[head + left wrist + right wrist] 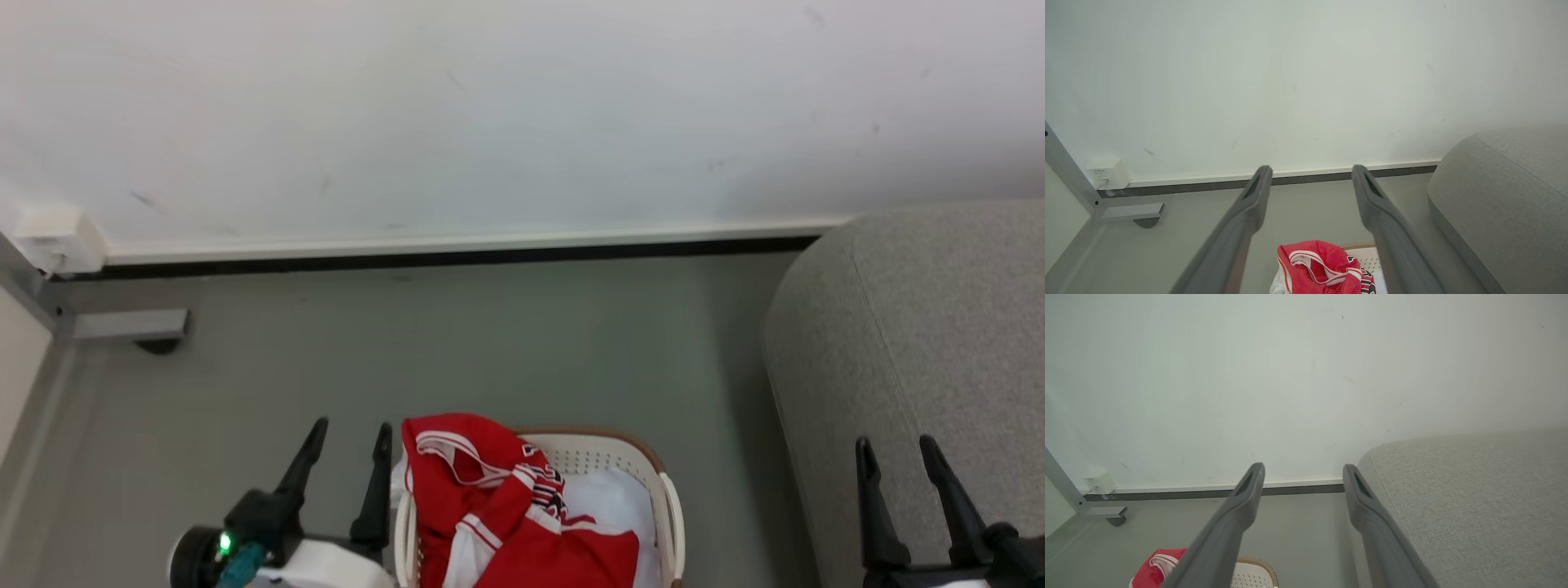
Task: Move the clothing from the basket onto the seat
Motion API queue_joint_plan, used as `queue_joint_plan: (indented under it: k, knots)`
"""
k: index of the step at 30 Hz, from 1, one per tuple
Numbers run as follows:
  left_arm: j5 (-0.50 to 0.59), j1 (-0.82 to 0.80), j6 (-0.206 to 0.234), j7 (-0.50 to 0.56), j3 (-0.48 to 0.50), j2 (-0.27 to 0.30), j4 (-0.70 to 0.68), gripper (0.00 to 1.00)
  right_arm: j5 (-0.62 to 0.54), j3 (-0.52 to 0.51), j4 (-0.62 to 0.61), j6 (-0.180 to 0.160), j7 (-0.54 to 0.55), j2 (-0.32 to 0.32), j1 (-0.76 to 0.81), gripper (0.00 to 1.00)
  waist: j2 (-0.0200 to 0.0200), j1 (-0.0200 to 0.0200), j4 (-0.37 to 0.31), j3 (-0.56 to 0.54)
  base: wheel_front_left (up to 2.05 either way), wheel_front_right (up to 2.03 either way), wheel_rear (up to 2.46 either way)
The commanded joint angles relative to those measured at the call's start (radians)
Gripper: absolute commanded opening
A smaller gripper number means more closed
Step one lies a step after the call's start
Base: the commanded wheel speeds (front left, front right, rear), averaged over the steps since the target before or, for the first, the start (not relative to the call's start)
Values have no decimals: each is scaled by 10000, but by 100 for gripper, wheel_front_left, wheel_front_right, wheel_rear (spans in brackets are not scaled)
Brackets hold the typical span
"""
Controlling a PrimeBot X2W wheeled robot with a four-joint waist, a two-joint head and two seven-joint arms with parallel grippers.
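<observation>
Clothing (506, 506) fills basket (669, 506) on grey floor (490, 351) beside seat (922, 327).

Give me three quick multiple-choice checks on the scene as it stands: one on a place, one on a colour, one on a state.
1. Where is the seat relative to the basket?
A. On the robot's right of it
B. On the robot's left of it
C. Underneath it

2. What is the main colour of the clothing?
A. Blue
B. Red with white trim
C. Green

3. How do the left gripper and the right gripper stand?
A. Both shut on clothing
B. Left holds clothing, right is open
C. Both open and empty

Answers:
1 A: in the head view the seat is at the right edge and the basket sits lower centre.
2 B: the garments heaped in the basket are red with white stripes and panels.
3 C: each gripper's jaws stand apart with nothing between them.
</observation>
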Motion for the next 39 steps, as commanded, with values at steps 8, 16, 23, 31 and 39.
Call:
queue_joint_plan:
  k: [8, 16, 23, 31, 39]
  knots:
    - [447, -2267, -756, -5, -855, 237, 1385, 100, -26, 179, -939, -21, -21, 31, -1103, 100, 0, 0, -807, 2173, 0, 0, 0]
    - [893, -4529, -1036, 512, -2227, 235, 3427, 100, 51, 353, -1657, -21, -19, 58, -1871, 100, 0, 0, -1219, 3678, 0, 0, 0]
    - [994, -6060, -1095, 1685, -3389, 315, 5451, 100, 160, 740, -2222, -21, -19, 70, -2540, 100, 0, 0, -1594, 5022, 0, 0, 0]
    - [1088, -7234, -902, 2541, -3884, 631, 7317, 100, 672, 1014, -2508, -21, -19, 78, -2943, 100, 0, 0, -1803, 5909, 0, 0, 0]
    - [970, -7753, -473, 2533, -3801, 912, 8437, 100, 885, 1199, -2451, -21, -19, 74, -3073, 100, 0, 0, -1900, 6240, 0, 0, 0]
